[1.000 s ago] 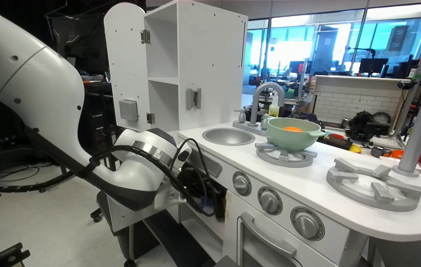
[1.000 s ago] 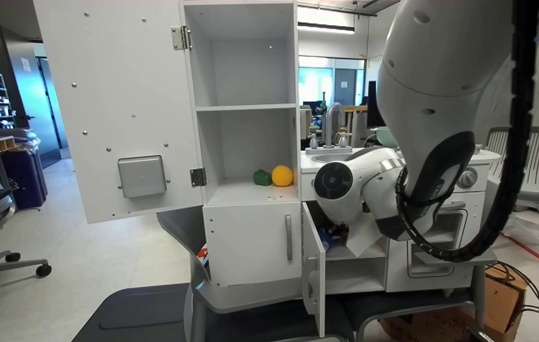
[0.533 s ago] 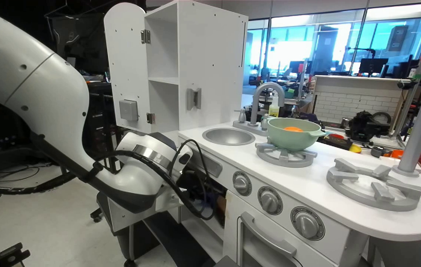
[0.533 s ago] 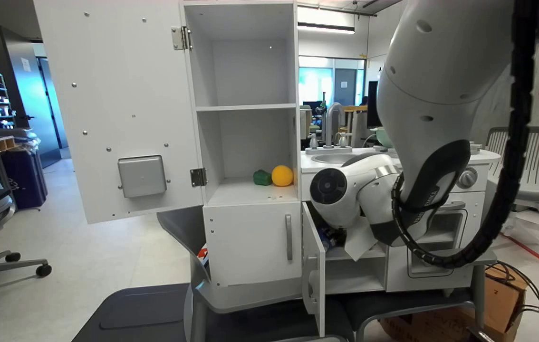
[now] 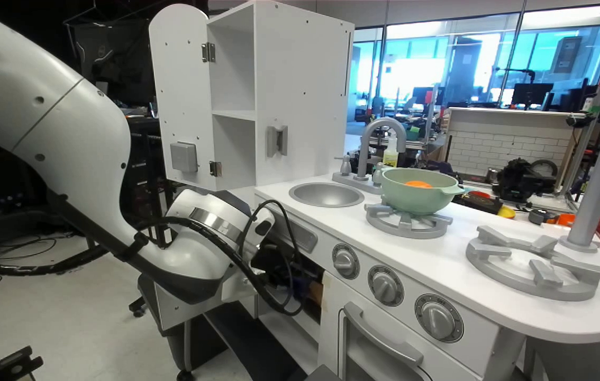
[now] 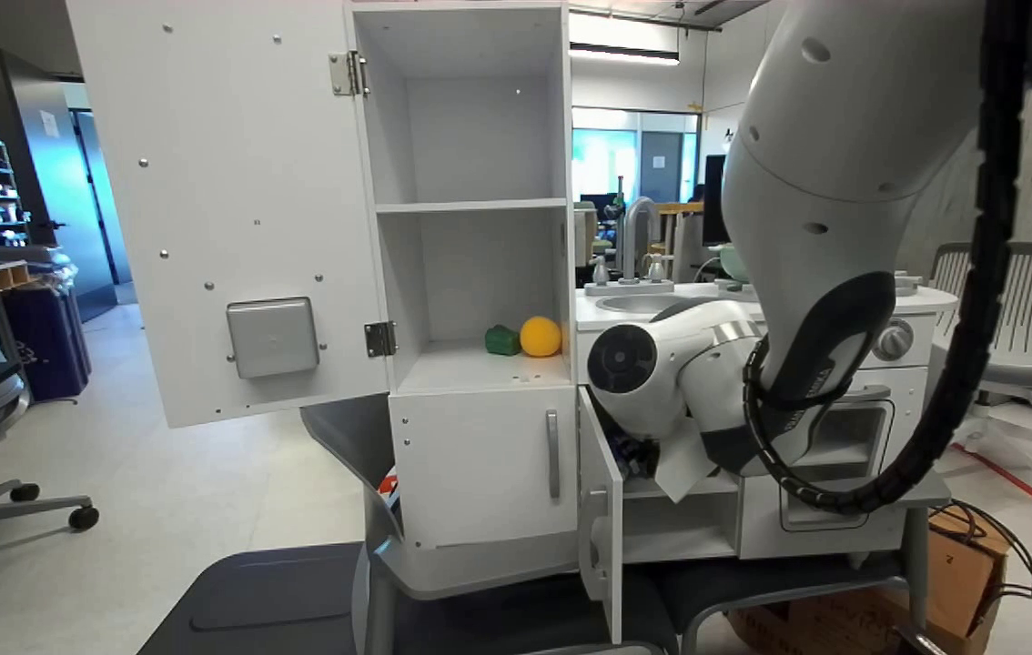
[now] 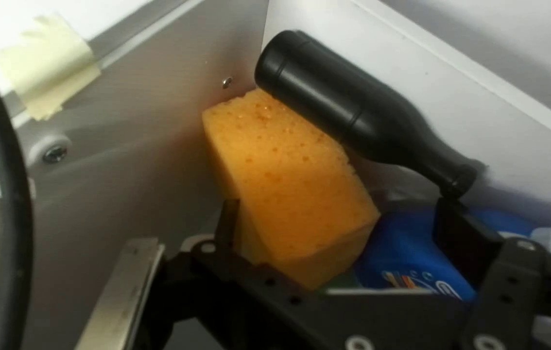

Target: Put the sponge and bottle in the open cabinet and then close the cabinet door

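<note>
In the wrist view the yellow-orange sponge (image 7: 290,175) lies in a corner of the white cabinet (image 6: 680,532). The black bottle (image 7: 353,107) lies tilted against the inner wall, its base end over the sponge's far edge. My gripper (image 7: 340,208) stands wide open inside the compartment. One finger is beside the sponge's left side; the other is by the bottle's mouth, and I cannot tell whether they touch. Nothing is clasped between them. The cabinet door (image 6: 605,528) is swung outward in an exterior view. In both exterior views the arm hides most of the gripper.
A blue container (image 7: 411,248) lies under the jaws. Overhead runs the counter with the sink (image 5: 326,194) and a green bowl (image 5: 417,193). The tall cupboard door (image 6: 252,209) stands ajar; an orange ball (image 6: 541,337) and a green object (image 6: 502,340) sit inside.
The wrist has shifted slightly left and down in an exterior view, and the upper arm has moved a little. The cabinet door looks the same.
</note>
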